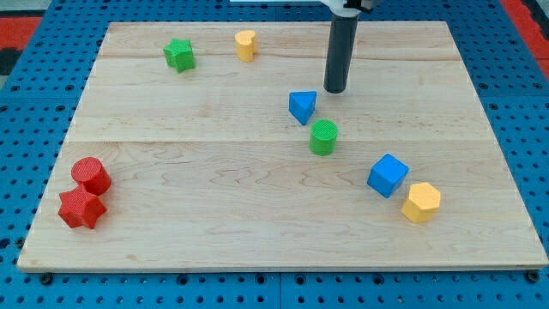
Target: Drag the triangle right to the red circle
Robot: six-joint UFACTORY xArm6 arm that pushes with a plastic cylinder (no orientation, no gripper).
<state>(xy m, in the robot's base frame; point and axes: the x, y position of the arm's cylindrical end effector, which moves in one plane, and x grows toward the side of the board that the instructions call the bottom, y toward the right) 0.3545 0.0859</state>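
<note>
A blue triangle block (302,106) sits near the middle of the wooden board (214,197). A red circle block (91,175) sits at the view's lower left, with a red star block (82,209) touching it just below. My tip (335,89) is the lower end of the dark rod, just to the upper right of the blue triangle, with a small gap between them.
A green circle block (323,137) sits just below and right of the triangle. A blue cube (388,175) and a yellow hexagon block (420,202) lie at the lower right. A green star block (179,55) and a yellow block (246,45) sit near the top.
</note>
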